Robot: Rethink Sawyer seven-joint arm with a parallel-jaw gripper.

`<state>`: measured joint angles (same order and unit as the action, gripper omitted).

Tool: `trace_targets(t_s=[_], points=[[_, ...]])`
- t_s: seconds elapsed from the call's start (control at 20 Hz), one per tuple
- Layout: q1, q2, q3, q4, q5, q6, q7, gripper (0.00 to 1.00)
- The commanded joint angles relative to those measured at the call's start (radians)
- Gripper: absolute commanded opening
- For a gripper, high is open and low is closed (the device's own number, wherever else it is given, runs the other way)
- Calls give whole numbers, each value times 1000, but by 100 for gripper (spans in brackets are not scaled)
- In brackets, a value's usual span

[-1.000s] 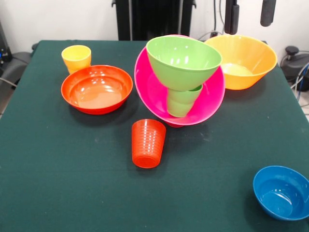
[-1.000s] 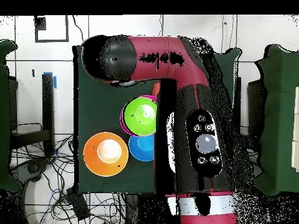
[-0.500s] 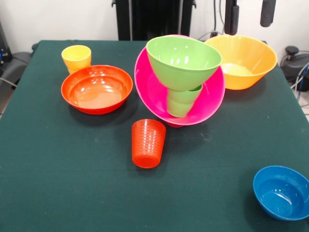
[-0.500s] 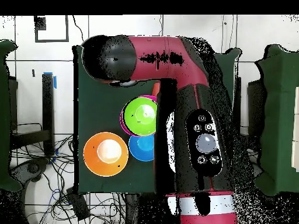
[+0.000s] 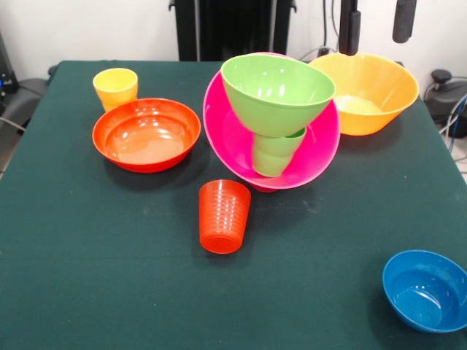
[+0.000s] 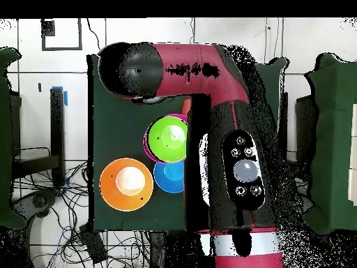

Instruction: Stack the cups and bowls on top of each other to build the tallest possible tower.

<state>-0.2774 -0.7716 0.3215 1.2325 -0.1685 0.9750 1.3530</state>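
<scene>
Gripper (image 5: 376, 25) hangs at the top edge, fingers apart, empty. Tower: lime green bowl (image 5: 277, 91) on light green cup (image 5: 276, 153) inside tilted pink bowl (image 5: 244, 142). Next, likely the ribbed orange-red cup (image 5: 223, 216).

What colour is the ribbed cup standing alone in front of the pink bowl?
Orange-red; the ribbed cup shows best in the front view.

No readable text

No words, labels, brands or numbers can be read on the cups, the bowls, the tabletop (image 5: 109, 277) or the arm (image 6: 209, 70) in either view.
</scene>
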Motion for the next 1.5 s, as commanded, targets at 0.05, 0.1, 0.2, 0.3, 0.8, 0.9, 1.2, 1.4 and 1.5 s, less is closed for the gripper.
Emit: trace_targets(t_s=[0.05, 0.1, 0.2, 0.3, 0.8, 0.9, 1.2, 1.4, 1.5], points=[[13, 81, 15, 26, -31, 0, 54, 100], [13, 82, 15, 25, -32, -1, 54, 100], [12, 81, 16, 26, -32, -2, 51, 100], [11, 80, 16, 28, -31, -2, 50, 100], [5, 80, 18, 41, -34, -22, 39, 100], [3, 78, 18, 49, -35, -29, 37, 100], [5, 81, 19, 43, -35, -29, 37, 100], [4, 81, 20, 39, -37, -27, 32, 100], [4, 81, 20, 42, -37, -30, 33, 100]])
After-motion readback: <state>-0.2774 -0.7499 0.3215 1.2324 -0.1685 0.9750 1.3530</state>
